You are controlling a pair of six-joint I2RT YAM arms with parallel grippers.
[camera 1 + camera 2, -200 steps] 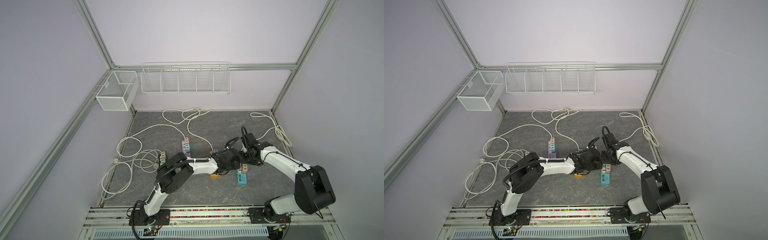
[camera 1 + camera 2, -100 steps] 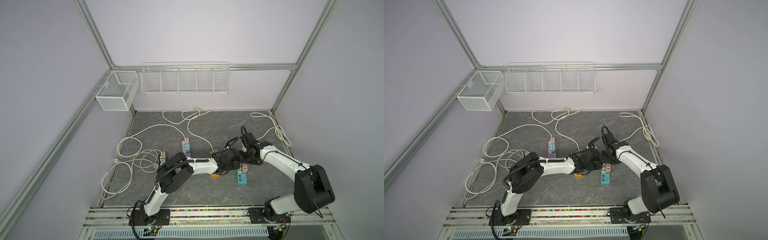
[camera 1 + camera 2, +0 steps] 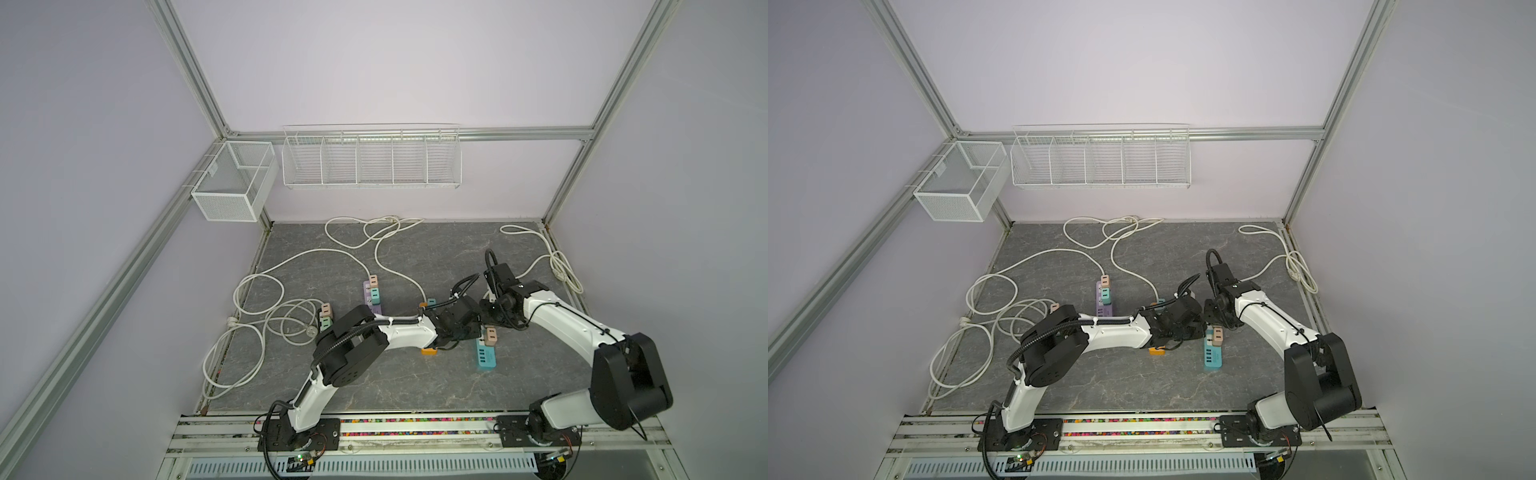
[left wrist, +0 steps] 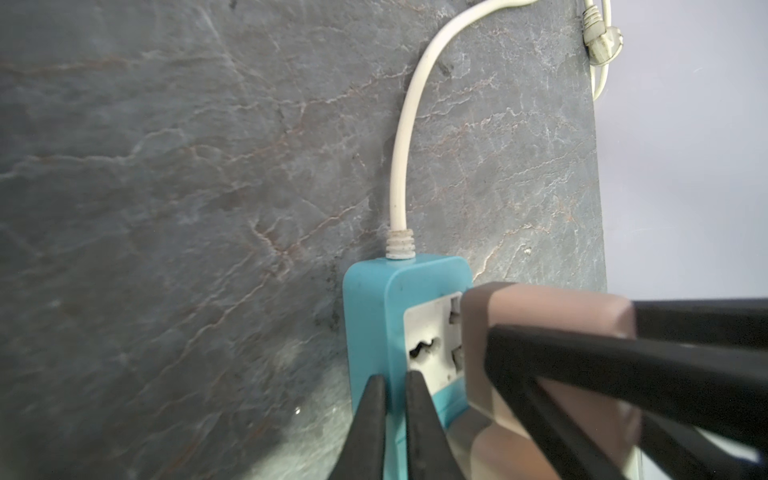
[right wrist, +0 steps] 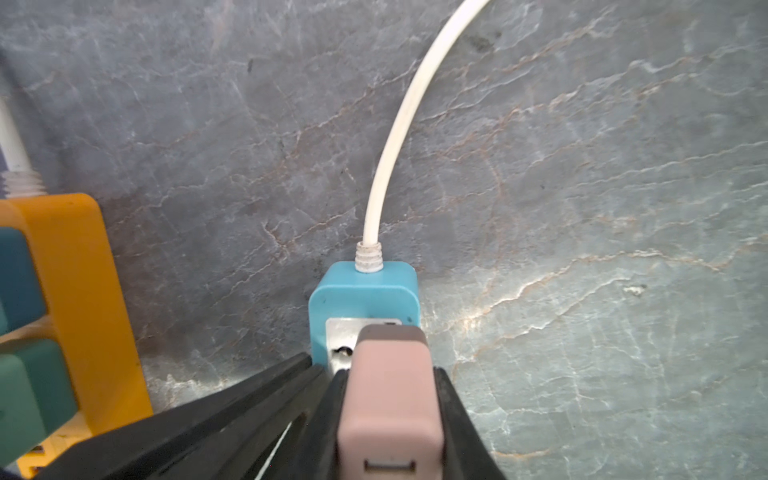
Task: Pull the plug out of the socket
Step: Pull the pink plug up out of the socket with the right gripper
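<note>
Plug [image 5: 388, 399], pink, seated in rear end of blue strip [image 5: 361, 291], near bench [image 3: 415, 386] front edge, right of middle. Right gripper [image 5: 388, 374] clamped across plug; left gripper [image 4: 395, 380] pinched shut, tips on strip edge beside it. Pull likely straight up.

Left arm [image 3: 399, 334] and right arm [image 3: 561, 324] meet right over the blue strip [image 3: 486, 358], pink plug [image 3: 491, 336] on its far end, white cords [image 3: 291, 261] sprawled left.
</note>
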